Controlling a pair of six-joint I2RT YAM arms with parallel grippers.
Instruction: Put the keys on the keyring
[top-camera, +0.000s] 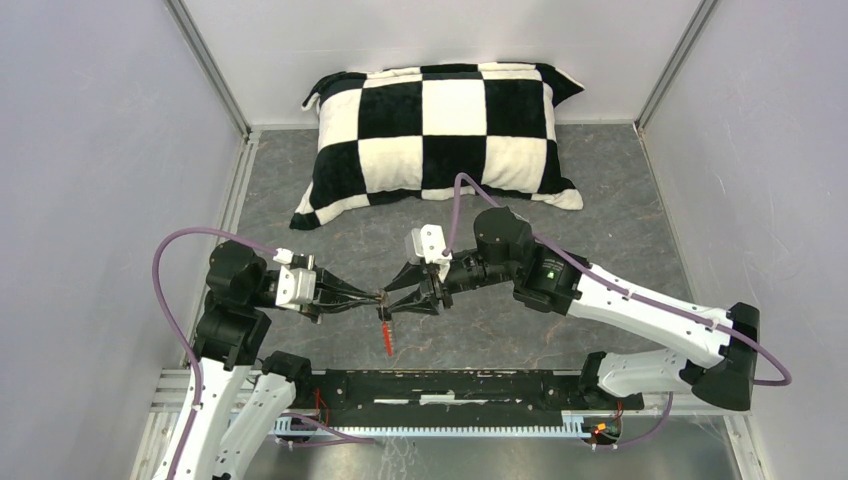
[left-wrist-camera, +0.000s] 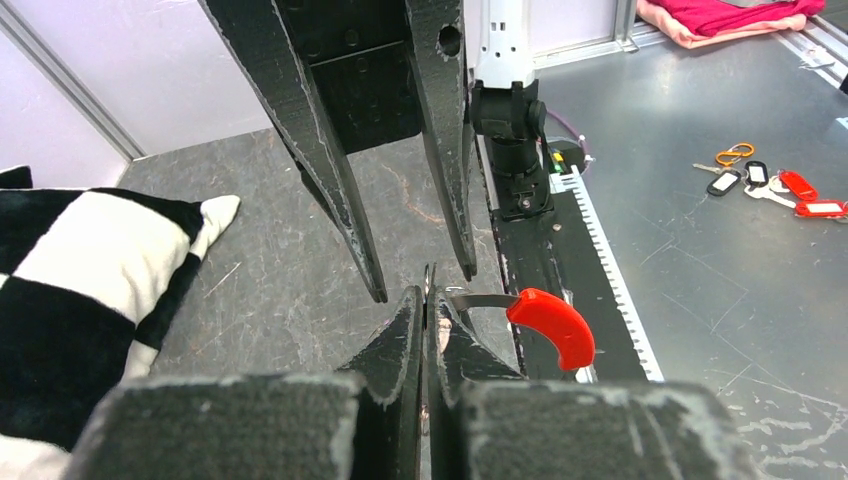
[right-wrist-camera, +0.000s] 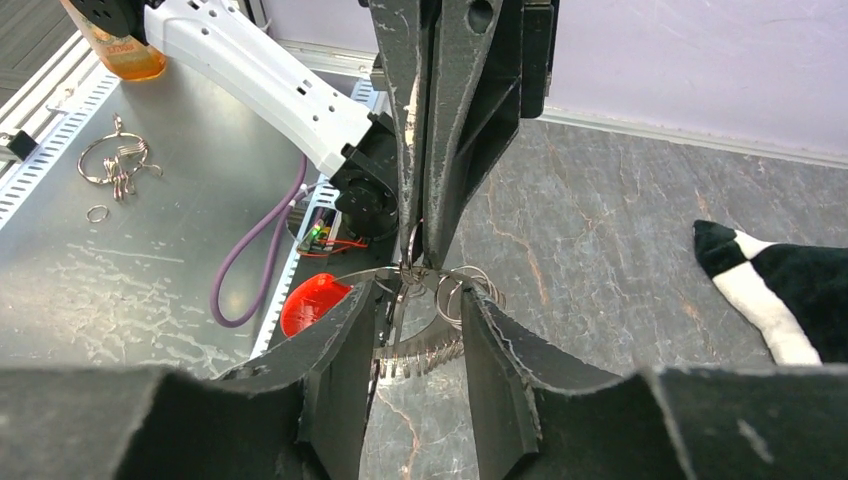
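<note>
My arms reach inward, tips meeting: left gripper (top-camera: 373, 296) jaws pinched together, right gripper (top-camera: 390, 303) jaws spread.

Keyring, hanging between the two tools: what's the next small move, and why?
Probably close the right tool on the coils of the keyring. The left tool is shut on the wire, the red sleeve dangling beside it, while the right tool's fingers stand open either side of the coils, gripping nothing.
</note>
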